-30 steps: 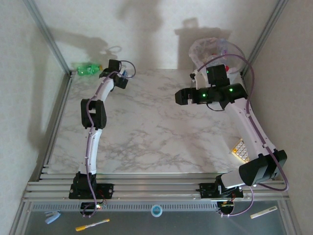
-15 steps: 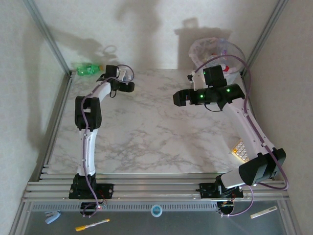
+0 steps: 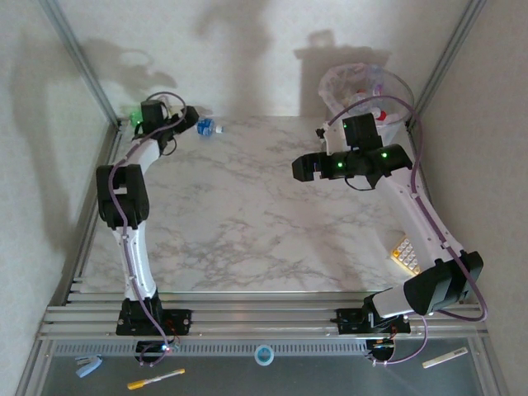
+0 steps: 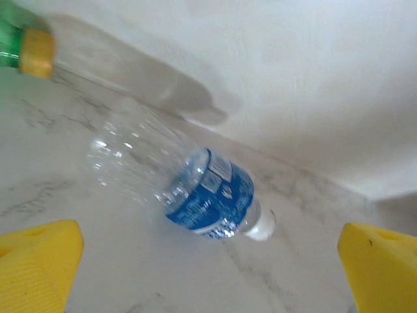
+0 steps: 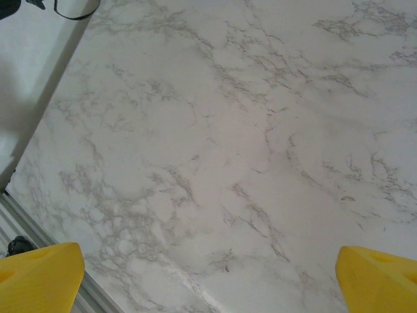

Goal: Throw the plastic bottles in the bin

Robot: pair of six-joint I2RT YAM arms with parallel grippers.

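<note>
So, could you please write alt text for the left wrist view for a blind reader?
A clear bottle with a blue label and white cap lies on its side on the marble table, ahead of the yellow fingertips of the open left gripper. A green bottle with a yellow cap shows at the upper left.

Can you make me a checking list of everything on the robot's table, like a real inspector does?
Surface: marble table, no spills seen.
Job's things: clear blue-label bottle lying on its side near the far wall; green bottle beyond it, toward the far left corner; bin with a bag, far right corner.
Clutter: calculator beside the right arm.
Grippers: left pincer open, facing the clear bottle; right pincer open over bare marble.
Cables: purple cable running along each arm.
Surroundings: white walls, metal frame.
</note>
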